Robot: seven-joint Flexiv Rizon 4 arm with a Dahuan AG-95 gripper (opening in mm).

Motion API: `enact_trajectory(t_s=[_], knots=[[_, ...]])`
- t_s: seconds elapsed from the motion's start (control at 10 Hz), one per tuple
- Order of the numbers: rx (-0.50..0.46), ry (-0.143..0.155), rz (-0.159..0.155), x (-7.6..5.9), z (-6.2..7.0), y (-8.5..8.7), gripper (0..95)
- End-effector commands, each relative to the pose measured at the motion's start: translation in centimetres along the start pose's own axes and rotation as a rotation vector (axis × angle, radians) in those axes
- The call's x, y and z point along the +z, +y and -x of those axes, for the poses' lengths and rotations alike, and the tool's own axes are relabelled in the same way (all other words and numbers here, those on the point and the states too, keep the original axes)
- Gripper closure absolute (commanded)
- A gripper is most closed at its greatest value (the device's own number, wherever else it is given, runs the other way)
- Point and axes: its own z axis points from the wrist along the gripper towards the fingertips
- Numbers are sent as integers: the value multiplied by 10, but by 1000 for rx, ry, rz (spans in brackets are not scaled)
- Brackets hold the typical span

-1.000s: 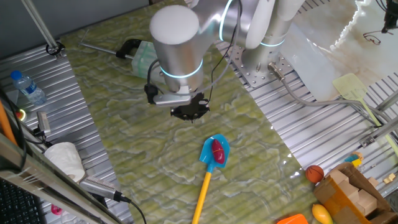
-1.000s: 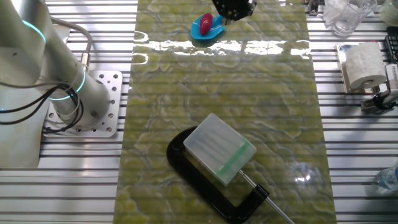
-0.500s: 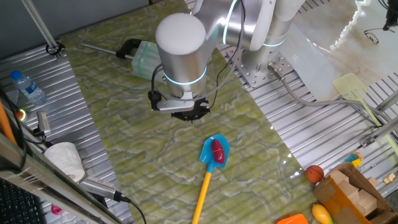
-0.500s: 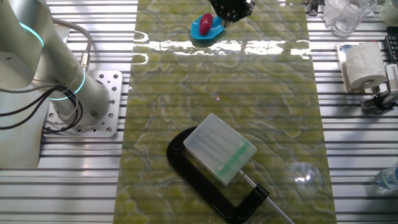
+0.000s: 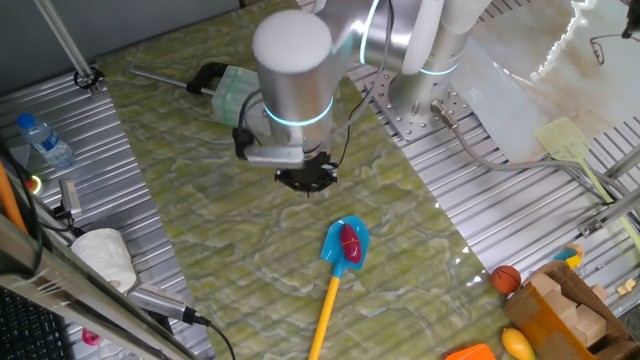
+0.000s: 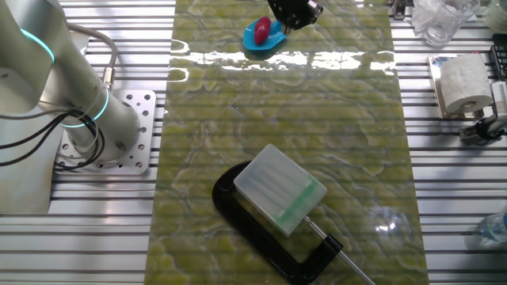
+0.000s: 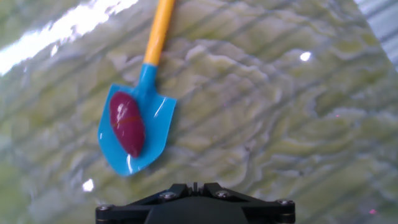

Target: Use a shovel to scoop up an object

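Note:
The shovel (image 5: 345, 244) lies flat on the green table, blue blade toward the arm and yellow shaft (image 5: 327, 303) pointing to the near edge. The dark red oval object (image 5: 350, 240) rests on the blade. Both show in the other fixed view, shovel (image 6: 255, 39) and object (image 6: 262, 31), and in the hand view, shovel (image 7: 155, 118) and object (image 7: 127, 123). My gripper (image 5: 306, 180) hangs above the table, up and left of the blade and apart from it. Its fingers are together and hold nothing. It also shows in the other fixed view (image 6: 293, 11) and the hand view (image 7: 194, 186).
A pale plastic box (image 6: 281, 190) held in a black clamp (image 6: 261, 237) sits at the table's far end from the shovel. A paper roll (image 6: 463, 79) and a water bottle (image 5: 45, 140) stand on the side rails. An orange ball (image 5: 506, 278) and wooden blocks (image 5: 560, 310) lie at the right.
The wrist has turned and shifted slightly above the table. The shovel and the red object on it have not moved.

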Motion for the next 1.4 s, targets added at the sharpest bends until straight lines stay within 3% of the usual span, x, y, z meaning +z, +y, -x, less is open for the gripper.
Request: enact_trajectory(t_s=[0.1, 0.3, 0.5, 0.7, 0.8, 1.0, 1.2, 1.4], knots=[[198, -90, 14, 0, -1, 0, 950], [249, -69, -7, 4, -20, -3, 950], [250, -68, -15, 6, -37, -13, 950], [271, 15, -56, 1, -58, -33, 950], [319, 31, -62, 1, -69, -41, 950], [459, 21, -57, 2, -84, -58, 950], [601, 45, -60, 2, -93, -68, 950], [625, 38, -52, -2, -117, -83, 950]])
